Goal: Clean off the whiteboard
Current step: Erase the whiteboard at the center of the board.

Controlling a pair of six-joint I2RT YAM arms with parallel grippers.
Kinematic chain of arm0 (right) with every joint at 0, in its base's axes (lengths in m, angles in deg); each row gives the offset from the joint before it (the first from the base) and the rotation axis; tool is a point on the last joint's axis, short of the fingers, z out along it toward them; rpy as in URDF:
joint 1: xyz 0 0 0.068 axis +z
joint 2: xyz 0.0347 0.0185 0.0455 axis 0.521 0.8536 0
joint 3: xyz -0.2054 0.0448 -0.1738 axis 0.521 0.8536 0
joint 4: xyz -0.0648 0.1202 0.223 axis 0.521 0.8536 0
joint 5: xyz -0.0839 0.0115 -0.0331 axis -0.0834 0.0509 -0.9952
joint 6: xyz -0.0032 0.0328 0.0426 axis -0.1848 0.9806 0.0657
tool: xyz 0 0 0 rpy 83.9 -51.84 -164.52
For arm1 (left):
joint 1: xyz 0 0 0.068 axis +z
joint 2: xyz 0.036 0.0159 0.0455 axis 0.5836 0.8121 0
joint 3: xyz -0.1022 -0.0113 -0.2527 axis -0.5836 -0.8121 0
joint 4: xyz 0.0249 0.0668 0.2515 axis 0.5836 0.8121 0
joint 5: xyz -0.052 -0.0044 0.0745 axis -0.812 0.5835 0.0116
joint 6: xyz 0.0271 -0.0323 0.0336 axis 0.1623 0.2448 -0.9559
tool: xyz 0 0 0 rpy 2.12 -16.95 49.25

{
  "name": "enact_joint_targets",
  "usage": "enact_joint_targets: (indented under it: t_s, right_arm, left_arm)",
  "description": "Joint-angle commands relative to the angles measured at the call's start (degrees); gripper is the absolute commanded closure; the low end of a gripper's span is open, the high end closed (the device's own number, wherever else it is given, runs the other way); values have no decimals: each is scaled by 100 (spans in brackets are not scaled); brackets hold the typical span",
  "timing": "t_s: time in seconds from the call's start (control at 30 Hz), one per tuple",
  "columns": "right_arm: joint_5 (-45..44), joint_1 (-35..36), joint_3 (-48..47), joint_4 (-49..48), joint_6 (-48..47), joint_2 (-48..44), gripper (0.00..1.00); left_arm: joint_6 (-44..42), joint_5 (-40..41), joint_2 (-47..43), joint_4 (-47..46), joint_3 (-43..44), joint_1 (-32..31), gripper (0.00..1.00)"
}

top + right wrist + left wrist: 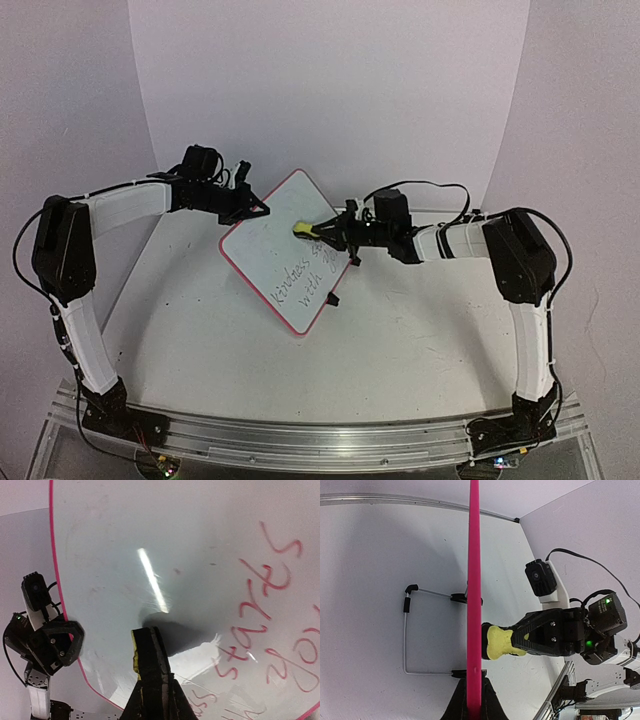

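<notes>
Item 1: whiteboard (272, 262), small flat rectangular white panel with rounded corners and a thin pink-red frame. It is at the middle of the worktop, between the two arms, turned corner-up like a diamond in the top view. The left wrist view (475, 575) shows it edge-on. Whether its feet touch the worktop cannot be told

Item 2: handwriting (262, 600), looping marker lines on the lower part of the board face. It looks dark from above and red in the right wrist view, where the word "starts" is legible. Faint smears lie beside it

Item 3: wire stand (406, 640), thin grey metal loop with black ends, attached behind the board at two small black feet

Item 4: yellow block (302, 229), small soft yellow piece with a black layer, pressed against the board face near its middle

Item 5: left end effector (252, 208), black, two fingers. It is clamped over the board's upper left frame edge, one finger on each side

Item 6: right end effector (322, 231), black, two fingers. It is closed on the yellow block and holds it to the board

Item 7: worktop (400, 340), plain white surface with white walls behind
</notes>
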Motion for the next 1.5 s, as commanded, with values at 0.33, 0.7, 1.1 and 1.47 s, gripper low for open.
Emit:
enact_joint_targets:
  t_s: [0.33, 0.7, 1.1, 1.47]
  right_arm:
    - [158, 810, 183, -94, -254, -391, 100]
    - [28, 514, 1240, -433, -187, -622, 100]
    - [222, 1052, -117, 19, -303, -280, 100]
    - [-138, 928, 1867, -745, -130, -721, 100]
  left_arm:
    - [-367, 16, -94, 100, -48, -102, 100]
    - [-370, 6, -138, 98, -52, -102, 100]
    - [-384, 49, -194, 102, -71, -99, 100]
    - [-374, 3, -184, 102, -47, -116, 100]
